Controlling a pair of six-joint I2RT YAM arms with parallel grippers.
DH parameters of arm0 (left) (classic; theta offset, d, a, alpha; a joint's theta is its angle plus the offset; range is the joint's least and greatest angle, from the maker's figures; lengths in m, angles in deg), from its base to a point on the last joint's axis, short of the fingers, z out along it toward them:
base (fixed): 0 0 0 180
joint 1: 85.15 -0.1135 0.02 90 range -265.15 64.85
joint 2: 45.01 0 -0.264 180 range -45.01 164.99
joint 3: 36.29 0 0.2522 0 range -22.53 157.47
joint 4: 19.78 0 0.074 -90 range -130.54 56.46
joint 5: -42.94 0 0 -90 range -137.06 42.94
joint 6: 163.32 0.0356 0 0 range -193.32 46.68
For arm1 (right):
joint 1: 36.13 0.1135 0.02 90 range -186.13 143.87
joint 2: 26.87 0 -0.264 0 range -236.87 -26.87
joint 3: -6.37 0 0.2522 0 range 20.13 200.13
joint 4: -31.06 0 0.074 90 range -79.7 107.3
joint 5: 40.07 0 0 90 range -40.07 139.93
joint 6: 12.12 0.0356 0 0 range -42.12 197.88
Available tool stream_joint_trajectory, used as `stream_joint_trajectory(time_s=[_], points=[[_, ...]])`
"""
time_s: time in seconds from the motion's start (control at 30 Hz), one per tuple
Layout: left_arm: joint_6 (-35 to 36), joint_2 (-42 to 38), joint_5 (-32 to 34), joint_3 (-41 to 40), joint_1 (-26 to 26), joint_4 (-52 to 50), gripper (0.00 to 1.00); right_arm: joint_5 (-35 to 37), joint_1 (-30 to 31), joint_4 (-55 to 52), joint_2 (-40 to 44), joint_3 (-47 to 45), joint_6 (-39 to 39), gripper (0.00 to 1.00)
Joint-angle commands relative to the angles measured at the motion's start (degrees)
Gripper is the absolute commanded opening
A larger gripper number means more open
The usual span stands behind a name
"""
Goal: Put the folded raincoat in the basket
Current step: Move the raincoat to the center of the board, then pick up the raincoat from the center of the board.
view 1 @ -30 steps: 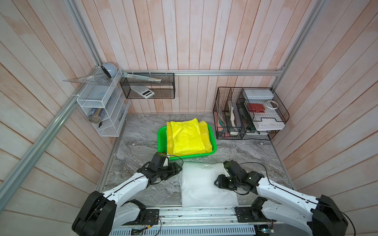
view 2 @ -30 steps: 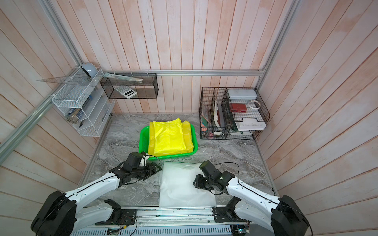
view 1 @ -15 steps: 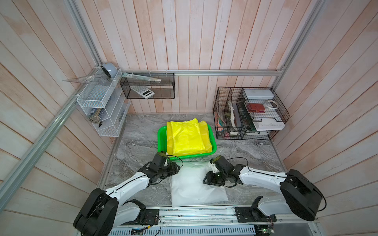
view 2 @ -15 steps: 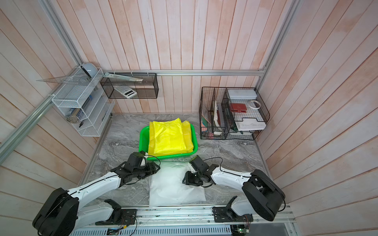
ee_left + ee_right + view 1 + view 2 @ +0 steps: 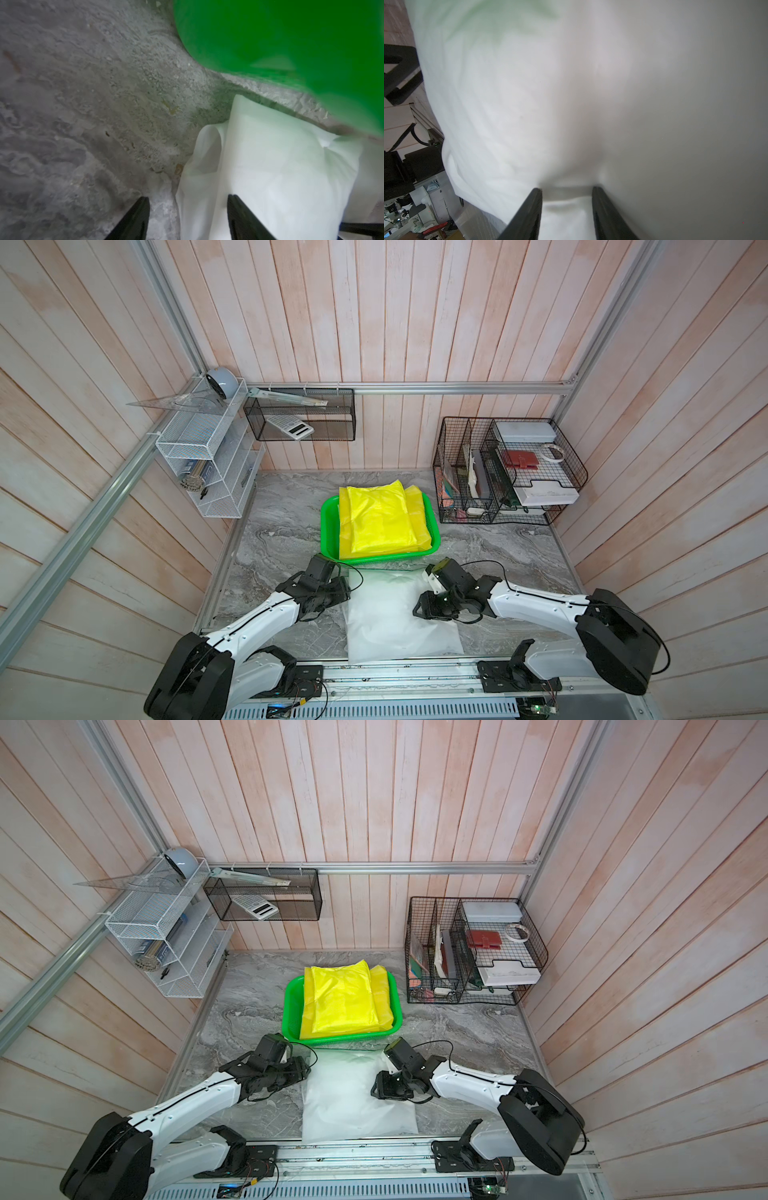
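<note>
While two folded yellow raincoats [image 5: 380, 518] [image 5: 340, 998] already lie stacked in the bright green basket [image 5: 328, 526] [image 5: 291, 1011] at the centre of both top views, the folded white raincoat [image 5: 390, 614] [image 5: 345, 1094] lies outside it on the grey marble tabletop [image 5: 519, 556] [image 5: 478, 1027]. It sits in the lower middle of the frame, its far edge just below the basket's near rim and its near edge over the metal rail at the front. The left gripper [image 5: 348, 598] [image 5: 307, 1073] sits low at the coat's left edge, beside the basket's lower left corner. Seen from the left wrist, the left gripper [image 5: 188, 199] has its jaws apart. One finger is over bare marble, the other over the white raincoat [image 5: 280, 166], and the coat's edge runs between them, not pinched. The blurred green basket [image 5: 270, 41] is close ahead. The right gripper [image 5: 417, 608] [image 5: 376, 1088] reaches in from the right over the coat's right half. From the right wrist, the right gripper [image 5: 566, 189] is part open around a fold of the white raincoat [image 5: 529, 104]. The plastic puckers at both fingertips and the rest of the sheet fills nearly the whole view. At the right of the top views a black wire organiser [image 5: 498, 472] [image 5: 469, 952] stands on the table by the back wall. At the upper left hang a white wire shelf [image 5: 208, 456] [image 5: 166, 936] and a black mesh tray [image 5: 332, 423] [image 5: 299, 903] holding a calculator [image 5: 291, 429] [image 5: 254, 908].
</note>
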Motion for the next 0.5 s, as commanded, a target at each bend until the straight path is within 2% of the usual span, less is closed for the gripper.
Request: stream_joint_trajectory(time_s=[0.0, 0.23, 0.47], points=[[0.2, 2.0, -4.7, -0.1, 0.1, 4.1, 0.64, 1.5, 0.5, -4.0, 0.0, -1.4, -1.1, 0.46], [0.0, 7.3, -9.8, -0.6, -0.1, 12.1, 0.67, 0.6, 0.5, -3.0, -1.6, -1.7, -0.8, 0.46], [-0.3, 9.0, -9.1, -1.1, -0.2, 14.3, 0.64, 0.2, 0.4, -3.4, -2.1, -1.3, -1.3, 0.46]])
